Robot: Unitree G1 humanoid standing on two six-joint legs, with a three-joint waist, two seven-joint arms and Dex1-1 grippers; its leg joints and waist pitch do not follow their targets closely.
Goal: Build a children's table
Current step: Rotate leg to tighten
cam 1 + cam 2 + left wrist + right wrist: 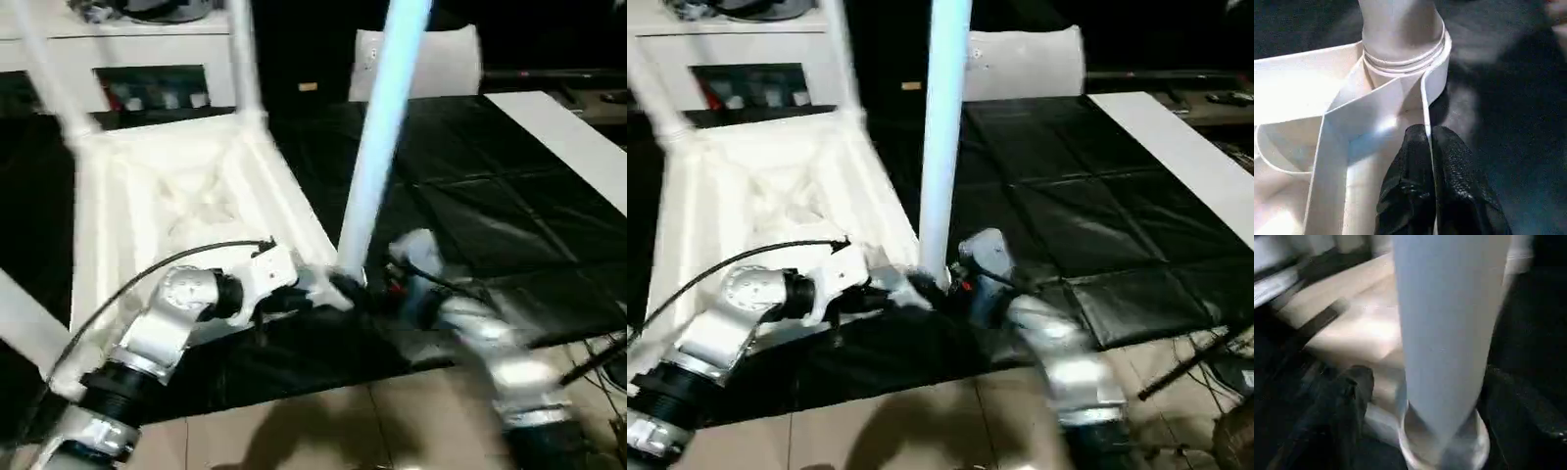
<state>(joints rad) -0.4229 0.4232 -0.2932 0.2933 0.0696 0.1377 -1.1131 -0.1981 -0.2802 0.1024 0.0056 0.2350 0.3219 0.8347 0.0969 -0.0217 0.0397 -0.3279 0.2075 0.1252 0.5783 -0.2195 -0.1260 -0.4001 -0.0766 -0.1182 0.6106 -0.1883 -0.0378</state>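
Far left: white cabinet (118,44) w/ dark openings at back. In front of it the children's table (186,196) lies upside down on black quilted mats (470,215): smooth white plastic, ribbed underside facing up, thin raised walls round the edge, round sockets at corners. Two tapered round legs (245,59) stand up from the far corners.

Left gripper (1430,147), seen from left wrist cam: both black, grainy-textured fingers (1454,171) nearly together, pinching the thin side wall of the tabletop just beside the near-right corner socket. One finger inside the wall, one outside. Silver left forearm (162,333) w/ black cable looping over it.

Centre: another leg (377,137) stands upright in that near-right socket, smooth, round, tapered; ringed grooves at the base where it meets the socket collar.

Right gripper (397,284) sits right by the leg base, on the side away from the tabletop. Right wrist cam shows one dark finger (1347,396) beside the leg; can't tell how far open or whether it grips the leg.

Right: white chair back (431,59) at back, flat white board (568,137) on the mats, tan tile floor (392,421) nearest the robot.
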